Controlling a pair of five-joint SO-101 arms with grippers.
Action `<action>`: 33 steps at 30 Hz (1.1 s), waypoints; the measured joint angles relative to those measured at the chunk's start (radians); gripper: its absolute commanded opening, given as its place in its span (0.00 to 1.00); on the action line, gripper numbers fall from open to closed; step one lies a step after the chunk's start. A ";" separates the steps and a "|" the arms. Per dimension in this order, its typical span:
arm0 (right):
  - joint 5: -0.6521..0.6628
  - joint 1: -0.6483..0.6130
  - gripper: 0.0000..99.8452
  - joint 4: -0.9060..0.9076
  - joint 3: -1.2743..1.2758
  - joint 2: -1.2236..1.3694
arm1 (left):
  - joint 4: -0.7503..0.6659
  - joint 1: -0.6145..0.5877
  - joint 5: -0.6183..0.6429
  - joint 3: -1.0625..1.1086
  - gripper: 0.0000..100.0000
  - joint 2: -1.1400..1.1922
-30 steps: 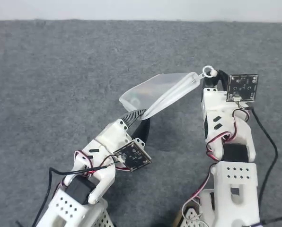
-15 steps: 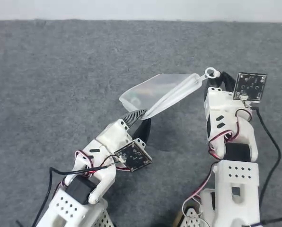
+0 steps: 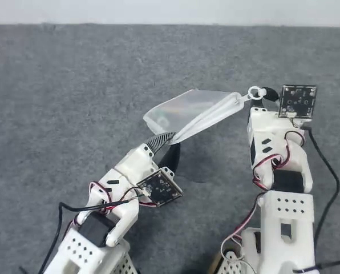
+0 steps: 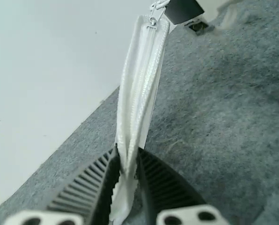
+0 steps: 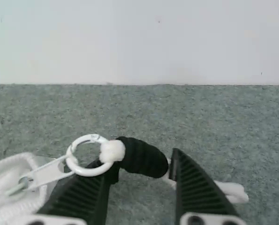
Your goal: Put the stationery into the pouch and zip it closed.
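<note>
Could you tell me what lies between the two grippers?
The translucent white zip pouch spans it in the high view, one end clamped in the left gripper, white ring pull at the right gripper.

Rightward shift: right claw (image 5: pixel 140 166), zipper ring (image 5: pixel 85 172)

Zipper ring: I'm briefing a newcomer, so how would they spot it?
Above the grey mat, the left gripper clamps a translucent pouch. At the pouch's other end, by the right gripper, sits the zipper ring: the only small white hoop.
</note>
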 measured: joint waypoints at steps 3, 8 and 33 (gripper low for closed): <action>0.003 0.000 0.17 0.000 -0.002 0.000 | 0.000 0.000 0.000 0.000 0.01 0.000; 0.006 0.005 0.17 0.023 -0.005 0.003 | 0.003 -0.005 0.000 0.000 0.12 0.000; 0.253 -0.285 0.17 0.236 -0.038 0.005 | -0.055 -0.422 0.620 -0.080 0.25 0.009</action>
